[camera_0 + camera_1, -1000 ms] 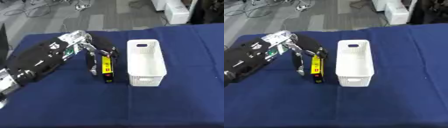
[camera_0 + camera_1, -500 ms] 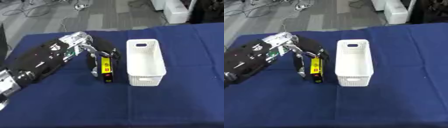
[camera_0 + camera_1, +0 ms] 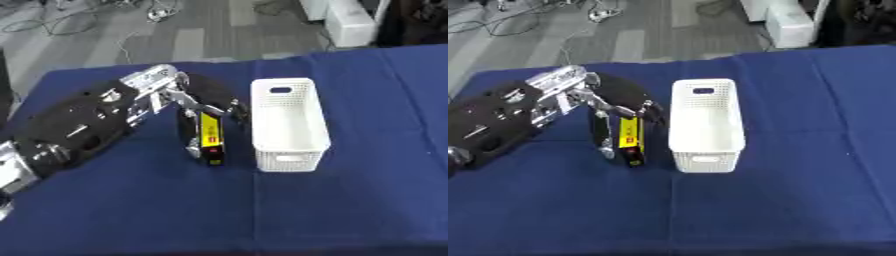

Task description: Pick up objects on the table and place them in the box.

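A long yellow and black object [image 3: 210,140] lies on the blue table, just left of the white perforated box [image 3: 289,159]. My left hand [image 3: 186,101] reaches in from the left on its black arm and straddles the object. The thumb runs down the object's left side, and the long fingers curl at its far right end next to the box wall. The fingers are curled round the object, which still rests on the cloth. The box stands upright with nothing showing inside. My right hand shows in neither view.
The blue cloth [image 3: 350,200] covers the whole table, with open room at the front and to the right of the box. Beyond the far edge is grey floor with cables and a white unit [image 3: 350,22].
My left hand's fingers have slid a little further over the yellow and black object. The object and the box have stayed in place.
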`<move>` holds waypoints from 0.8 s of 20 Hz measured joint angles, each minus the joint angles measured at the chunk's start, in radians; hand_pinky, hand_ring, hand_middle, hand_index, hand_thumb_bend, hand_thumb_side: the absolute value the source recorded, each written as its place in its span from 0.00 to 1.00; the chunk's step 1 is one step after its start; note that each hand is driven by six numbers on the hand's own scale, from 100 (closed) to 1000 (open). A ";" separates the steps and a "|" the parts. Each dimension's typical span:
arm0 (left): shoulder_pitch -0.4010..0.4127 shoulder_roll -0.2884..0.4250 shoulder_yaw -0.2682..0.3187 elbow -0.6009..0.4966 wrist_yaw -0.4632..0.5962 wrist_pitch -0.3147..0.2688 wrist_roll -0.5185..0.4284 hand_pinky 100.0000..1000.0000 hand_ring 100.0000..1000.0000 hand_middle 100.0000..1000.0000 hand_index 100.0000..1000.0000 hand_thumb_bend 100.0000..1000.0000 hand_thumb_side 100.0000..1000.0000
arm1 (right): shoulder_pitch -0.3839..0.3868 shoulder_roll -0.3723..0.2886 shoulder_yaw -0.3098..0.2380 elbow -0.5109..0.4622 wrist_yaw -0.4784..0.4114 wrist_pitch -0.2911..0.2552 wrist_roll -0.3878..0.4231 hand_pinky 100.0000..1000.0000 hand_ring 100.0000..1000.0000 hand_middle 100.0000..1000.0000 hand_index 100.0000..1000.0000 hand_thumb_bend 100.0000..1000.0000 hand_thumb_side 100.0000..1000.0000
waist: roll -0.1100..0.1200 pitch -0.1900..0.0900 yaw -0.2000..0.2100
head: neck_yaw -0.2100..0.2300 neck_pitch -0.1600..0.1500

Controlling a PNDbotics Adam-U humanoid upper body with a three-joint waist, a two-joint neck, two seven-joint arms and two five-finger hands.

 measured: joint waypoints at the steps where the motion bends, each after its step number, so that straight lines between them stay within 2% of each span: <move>1: -0.002 0.000 0.005 0.003 -0.002 0.002 -0.002 0.72 0.73 0.77 0.81 0.63 0.32 | 0.000 0.000 0.000 0.000 0.000 0.000 0.000 0.00 0.00 0.00 0.10 0.00 1.00 | 0.000 0.000 0.000 | 0.000 0.000; 8: -0.006 -0.002 0.056 0.068 -0.074 -0.001 0.001 0.72 0.73 0.76 0.80 0.61 0.30 | 0.000 0.000 0.000 0.000 -0.003 0.000 0.000 0.00 0.00 0.00 0.10 0.00 1.00 | 0.000 0.000 0.000 | 0.000 0.000; 9: -0.006 -0.002 0.061 0.075 -0.088 -0.004 0.004 0.72 0.73 0.76 0.80 0.58 0.29 | 0.000 0.000 0.000 0.000 -0.003 0.000 0.000 0.00 0.00 0.00 0.10 0.00 1.00 | 0.000 0.000 0.000 | 0.000 0.000; 16: -0.010 -0.019 0.073 0.108 -0.183 -0.037 0.037 0.73 0.73 0.76 0.80 0.57 0.27 | 0.000 0.000 0.000 0.000 -0.003 0.000 0.000 0.00 0.00 0.00 0.10 0.00 1.00 | 0.000 0.000 0.000 | 0.000 0.000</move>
